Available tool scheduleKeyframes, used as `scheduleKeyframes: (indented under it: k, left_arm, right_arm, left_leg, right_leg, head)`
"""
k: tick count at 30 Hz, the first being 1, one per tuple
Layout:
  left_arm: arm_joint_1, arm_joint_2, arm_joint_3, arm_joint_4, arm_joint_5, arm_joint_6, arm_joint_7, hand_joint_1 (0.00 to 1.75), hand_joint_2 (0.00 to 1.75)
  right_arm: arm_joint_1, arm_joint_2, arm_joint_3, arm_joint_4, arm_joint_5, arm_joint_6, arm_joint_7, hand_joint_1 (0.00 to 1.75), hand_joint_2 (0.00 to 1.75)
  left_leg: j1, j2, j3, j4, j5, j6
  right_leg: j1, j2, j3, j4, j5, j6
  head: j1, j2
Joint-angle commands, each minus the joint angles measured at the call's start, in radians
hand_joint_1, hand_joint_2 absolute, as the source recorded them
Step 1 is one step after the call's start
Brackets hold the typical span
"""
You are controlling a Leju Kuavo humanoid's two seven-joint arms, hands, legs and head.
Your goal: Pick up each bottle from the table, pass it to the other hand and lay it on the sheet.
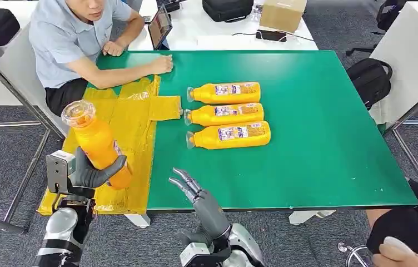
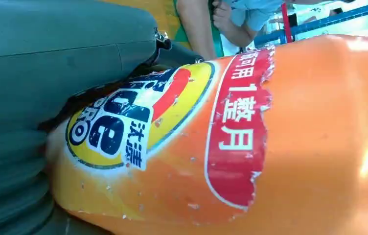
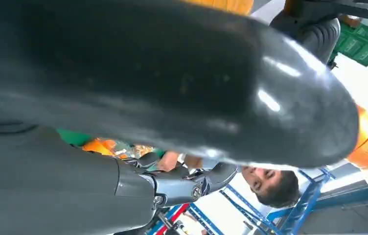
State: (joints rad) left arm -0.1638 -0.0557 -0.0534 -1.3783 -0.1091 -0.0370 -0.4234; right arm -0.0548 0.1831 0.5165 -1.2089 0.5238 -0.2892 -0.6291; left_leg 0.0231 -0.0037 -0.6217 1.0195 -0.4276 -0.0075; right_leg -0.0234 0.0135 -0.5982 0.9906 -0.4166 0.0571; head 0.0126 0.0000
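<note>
Held bottle (image 1: 96, 142): orange, clear cap uppermost, tilted with the cap leaning toward the robot's left, raised above the near-left part of the yellow sheet (image 1: 132, 119). The left hand (image 1: 93, 173) grips it around the lower body, dark fingers wrapped across the front; in the left wrist view the bottle's label (image 2: 182, 132), red band with white characters and a yellow oval logo, lies directly against the grey thumb (image 2: 50, 58). Right hand (image 1: 191, 190): holds nothing, fingers extended and slightly apart, pointing up and away from the robot, positioned over the near table edge to the right of the held bottle and clear of it. Three more orange bottles lie on their sides on the green table (image 1: 318, 128), parallel, caps toward the sheet: far bottle (image 1: 224, 93), middle bottle (image 1: 224, 114), near bottle (image 1: 230, 135). Adjacent ones are just beside each other; whether they touch I cannot tell. The sheet is spread over the table's left portion and hangs over the near-left corner; one flap reaches toward the bottle caps. A person in a light blue shirt (image 1: 62, 33) sits at the far-left side, a fist (image 1: 162, 64) resting on the table by the sheet's far edge. Beyond the table: a tablet (image 1: 160, 26), a cardboard box (image 1: 282, 13), a black backpack (image 1: 369, 78) on the floor at right.
</note>
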Motion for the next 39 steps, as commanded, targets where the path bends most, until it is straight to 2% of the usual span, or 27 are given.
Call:
scheduleKeyframes:
  k: [1, 3, 8, 12, 16, 22, 23, 24, 25, 26, 27, 28, 29, 31, 32, 34, 39]
  left_arm:
    - [-0.127, 0.116, -0.094, 0.175, -0.666, 0.351, 0.067, 1.75, 1.75]
    - [-0.196, 0.169, -0.142, 0.314, -0.89, 0.4, 0.104, 1.75, 1.75]
    - [-0.277, 0.204, -0.171, 0.506, -1.0, 0.359, 0.131, 1.75, 1.75]
    - [-0.326, 0.196, -0.175, 0.625, -1.043, 0.309, 0.208, 1.75, 1.75]
    - [-0.384, 0.183, -0.17, 0.74, -1.047, 0.307, 0.23, 1.75, 1.75]
    - [-0.429, 0.177, -0.191, 0.848, -1.048, 0.246, 0.204, 1.71, 1.75]
    - [-0.431, 0.177, -0.198, 0.852, -1.05, 0.239, 0.2, 1.52, 1.75]
    - [-0.432, 0.177, -0.202, 0.854, -1.048, 0.232, 0.193, 1.41, 1.75]
    - [-0.432, 0.177, -0.204, 0.855, -1.042, 0.227, 0.186, 0.91, 1.75]
    - [-0.431, 0.175, -0.204, 0.855, -1.034, 0.221, 0.181, 0.58, 1.75]
    - [-0.427, 0.171, -0.197, 0.852, -1.004, 0.198, 0.154, 0.37, 1.75]
    - [-0.411, 0.16, -0.136, 0.831, -0.874, 0.109, 0.05, 0.09, 1.75]
    - [-0.406, 0.162, -0.141, 0.822, -0.87, 0.103, 0.049, 0.02, 1.75]
    - [-0.366, 0.174, -0.111, 0.76, -0.723, -0.043, -0.08, 0.0, 1.75]
    - [-0.341, 0.195, -0.124, 0.716, -0.689, -0.077, -0.107, 0.0, 1.75]
    - [-0.322, 0.212, -0.136, 0.68, -0.659, -0.096, -0.107, 0.0, 1.75]
    - [-0.276, 0.234, -0.146, 0.567, -0.529, -0.169, -0.148, 0.0, 1.75]
  right_arm:
    - [-0.02, -0.02, -0.019, 0.001, 0.004, 0.031, -0.003, 0.0, 0.0]
    - [-0.037, -0.014, -0.012, 0.023, 0.008, 0.048, -0.005, 0.0, 0.0]
    - [-0.06, -0.007, 0.004, 0.068, 0.017, 0.066, -0.019, 0.0, 0.0]
    - [-0.071, -0.003, 0.01, 0.082, 0.015, 0.073, -0.023, 0.0, 0.0]
    - [-0.085, -0.002, 0.024, 0.103, 0.015, 0.087, -0.024, 0.0, 0.0]
    - [-0.097, 0.0, 0.03, 0.128, 0.008, 0.09, -0.029, 0.0, 0.0]
    - [-0.098, 0.001, 0.028, 0.131, 0.002, 0.091, -0.033, 0.0, 0.0]
    - [-0.099, 0.001, 0.027, 0.134, 0.0, 0.084, -0.045, 0.0, 0.0]
    - [-0.102, -0.001, 0.031, 0.139, 0.005, 0.077, -0.051, 0.0, 0.0]
    - [-0.105, -0.001, 0.033, 0.145, 0.007, 0.073, -0.054, 0.0, 0.0]
    - [-0.107, 0.0, 0.035, 0.151, 0.006, 0.071, -0.058, 0.0, 0.0]
    - [-0.117, 0.001, 0.042, 0.171, 0.008, 0.062, -0.068, 0.0, 0.0]
    - [-0.119, 0.002, 0.043, 0.176, 0.006, 0.059, -0.069, 0.0, 0.0]
    - [-0.135, -0.004, 0.07, 0.188, -0.021, 0.056, -0.069, 0.0, 0.0]
    - [-0.145, -0.009, 0.09, 0.199, -0.041, 0.047, -0.069, 0.0, 0.0]
    - [-0.154, -0.014, 0.111, 0.209, -0.06, 0.035, -0.069, 0.0, 0.0]
    - [-0.17, -0.027, 0.154, 0.228, -0.099, 0.01, -0.069, 0.0, 0.0]
  left_leg:
    - [0.0, -0.003, 0.004, -0.001, -0.001, 0.002]
    - [0.0, -0.002, 0.002, -0.001, 0.001, 0.001]
    - [0.001, -0.001, 0.005, -0.002, 0.001, 0.0]
    - [0.001, -0.001, 0.006, -0.002, 0.001, 0.001]
    - [0.001, -0.001, 0.003, -0.001, 0.001, 0.0]
    - [0.0, 0.0, 0.004, -0.001, 0.001, 0.0]
    - [0.0, 0.001, 0.006, -0.002, 0.001, 0.001]
    - [0.0, 0.0, 0.005, -0.002, 0.001, 0.0]
    - [0.001, 0.001, 0.006, -0.002, 0.002, 0.001]
    - [0.001, 0.0, 0.007, -0.003, 0.002, 0.001]
    - [0.001, 0.001, 0.007, -0.002, 0.002, 0.001]
    - [0.001, 0.001, 0.007, -0.002, 0.002, 0.0]
    - [0.001, 0.001, 0.008, -0.002, 0.002, 0.0]
    - [0.0, 0.002, 0.007, -0.002, 0.002, 0.0]
    - [0.0, 0.003, 0.008, -0.002, 0.001, 0.0]
    - [0.0, 0.005, 0.009, -0.002, 0.001, 0.0]
    - [0.0, 0.001, 0.01, -0.003, 0.002, 0.001]
  right_leg:
    - [0.001, -0.005, 0.005, -0.001, -0.001, -0.004]
    - [0.0, -0.003, 0.002, -0.001, 0.0, -0.002]
    - [0.001, -0.002, 0.005, -0.002, 0.0, -0.003]
    - [0.002, -0.003, 0.007, -0.002, -0.001, -0.003]
    - [0.001, -0.002, 0.004, 0.0, 0.0, -0.002]
    - [0.001, 0.0, 0.004, -0.001, 0.001, -0.003]
    - [0.001, -0.001, 0.006, -0.001, 0.0, -0.004]
    - [0.001, -0.001, 0.005, -0.001, 0.001, -0.003]
    - [0.001, -0.001, 0.007, -0.002, 0.001, -0.004]
    - [0.001, -0.001, 0.007, -0.002, 0.001, -0.004]
    - [0.001, -0.001, 0.007, -0.002, 0.001, -0.003]
    - [0.001, 0.0, 0.007, -0.001, 0.001, -0.003]
    - [0.001, 0.0, 0.008, -0.002, 0.001, -0.003]
    - [0.001, 0.001, 0.007, -0.001, 0.001, -0.002]
    - [0.001, 0.002, 0.007, -0.001, 0.001, -0.002]
    - [0.001, 0.004, 0.008, -0.001, 0.001, -0.002]
    - [0.001, 0.0, 0.011, -0.002, 0.001, -0.003]
  head:
    - [0.0, 0.0]
    - [0.0, 0.0]
    - [0.0, 0.0]
    - [0.0, 0.0]
    - [0.0, 0.0]
    - [0.0, 0.0]
    - [0.0, 0.0]
    - [0.0, 0.0]
    - [0.0, 0.0]
    - [0.0, 0.0]
    - [0.0, 0.0]
    - [0.0, 0.0]
    - [0.0, 0.0]
    - [0.0, 0.0]
    - [0.0, 0.0]
    - [0.0, 0.0]
    - [0.0, 0.0]
